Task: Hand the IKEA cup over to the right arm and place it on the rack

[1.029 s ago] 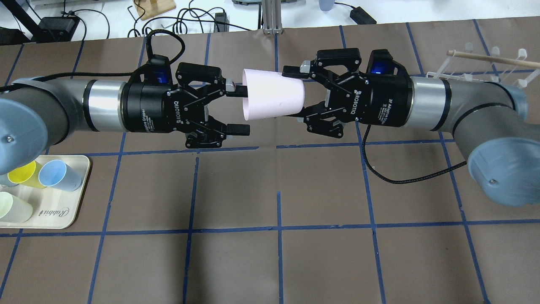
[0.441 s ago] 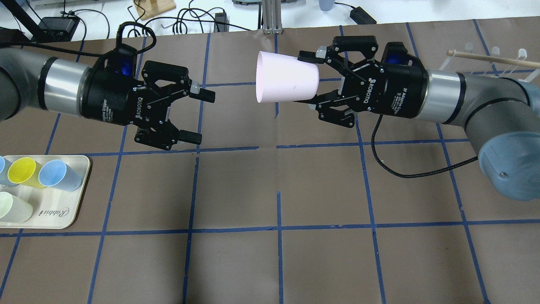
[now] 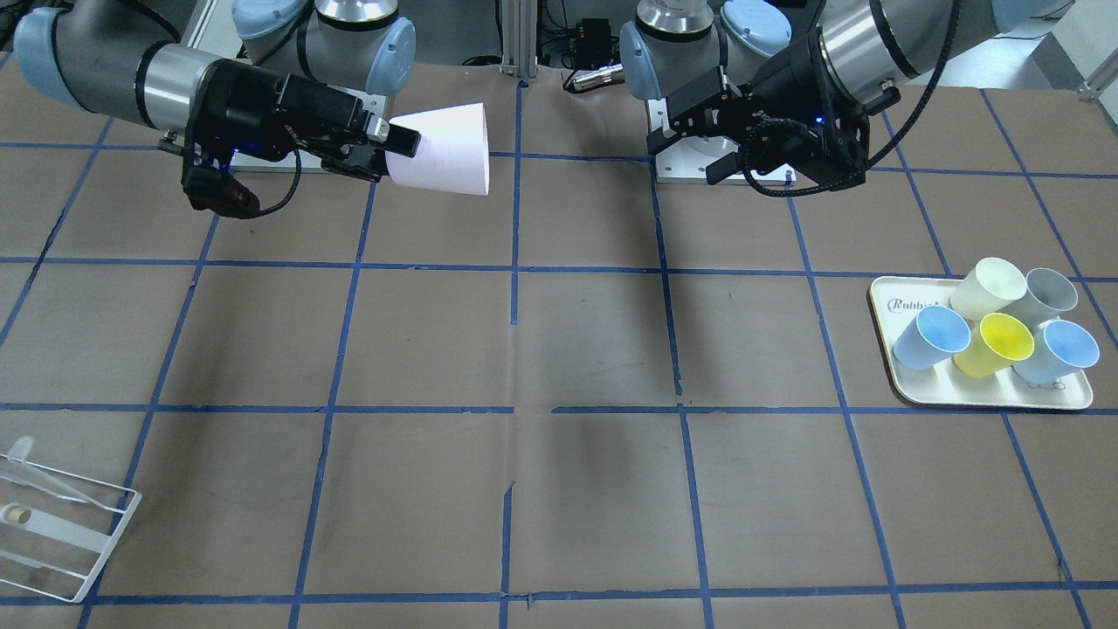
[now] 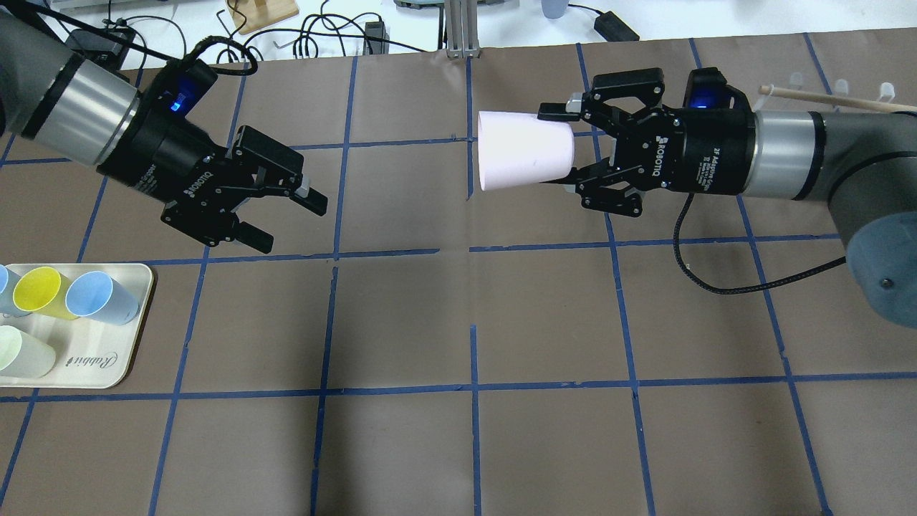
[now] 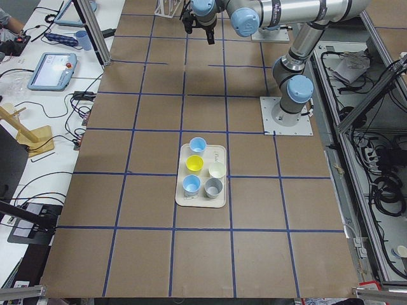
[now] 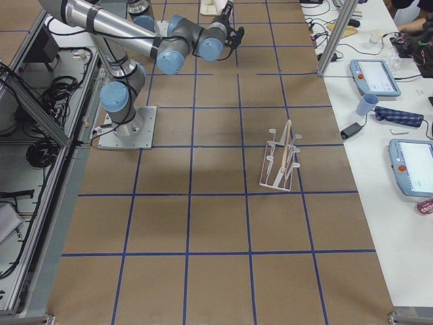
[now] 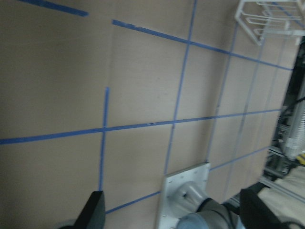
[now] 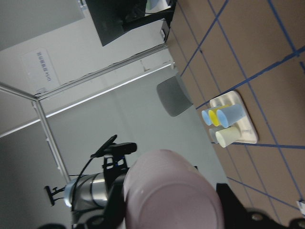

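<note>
The pale pink IKEA cup [image 4: 526,159] lies on its side in the air, rim toward the left arm. My right gripper [image 4: 555,148] is shut on its narrow end, one finger above and one below. The front view shows the cup [image 3: 445,148] in the right gripper [image 3: 389,155]. In the right wrist view the cup [image 8: 171,191] fills the space between the fingers. My left gripper [image 4: 286,223] is open and empty, well left of the cup, angled down-right. The white wire rack [image 4: 824,93] stands far right, partly behind the right arm; it also shows in the front view [image 3: 52,533].
A cream tray [image 4: 107,351] with several cups, light blue, yellow, cream and grey, sits at the table's left front; it also shows in the front view [image 3: 987,397]. A thin black cable [image 4: 688,276] hangs under the right wrist. Cables and stands lie beyond the far edge.
The left gripper has let go of the cup's rim and drawn back to the left, turning downward. The right gripper has carried the cup to the right.
</note>
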Tool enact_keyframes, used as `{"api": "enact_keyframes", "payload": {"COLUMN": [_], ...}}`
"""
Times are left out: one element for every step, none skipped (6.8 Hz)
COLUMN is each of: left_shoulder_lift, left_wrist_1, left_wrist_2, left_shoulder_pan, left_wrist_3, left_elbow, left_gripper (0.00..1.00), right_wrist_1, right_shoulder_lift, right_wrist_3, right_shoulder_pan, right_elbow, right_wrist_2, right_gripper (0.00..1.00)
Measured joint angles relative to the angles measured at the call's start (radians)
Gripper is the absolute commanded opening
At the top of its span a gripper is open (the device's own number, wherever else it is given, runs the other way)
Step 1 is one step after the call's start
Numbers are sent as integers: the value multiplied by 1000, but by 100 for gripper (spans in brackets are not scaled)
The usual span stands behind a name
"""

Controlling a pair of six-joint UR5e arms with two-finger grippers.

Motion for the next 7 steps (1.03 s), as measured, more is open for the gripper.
{"api": "enact_keyframes", "payload": {"left_shoulder_lift": [-2,-4,-6,-9,-15,-24,-32], "left_wrist_1": [97,175,230,274,317,346,364], "left_wrist_2": [145,267,347,388,412,426,431], "left_shoulder_pan": [-74,-131,-158,-167,-170,-171,-171], "left_wrist_3": [-42,-84,-122,-176,-241,-273,-285], "left_elbow": [3,1,-3,-4,-3,1,6], "left_gripper": [100,100,100,100,100,100,100], "right_wrist_1": [-7,-9,-11,-14,-19,-36,-75], "right_shoulder_lift": [0,2,3,5,6,7,14], "right_wrist_3": [0,-4,-14,-49,-127,-222,-308], "right_shoulder_pan": [-10,-17,-21,-22,-22,-23,-23], "right_elbow": [-39,-89,-137,-174,-198,-215,-226], "right_wrist_2": [-154,-317,-475,-612,-737,-848,-932], "right_gripper": [36,36,36,35,35,34,33]}}
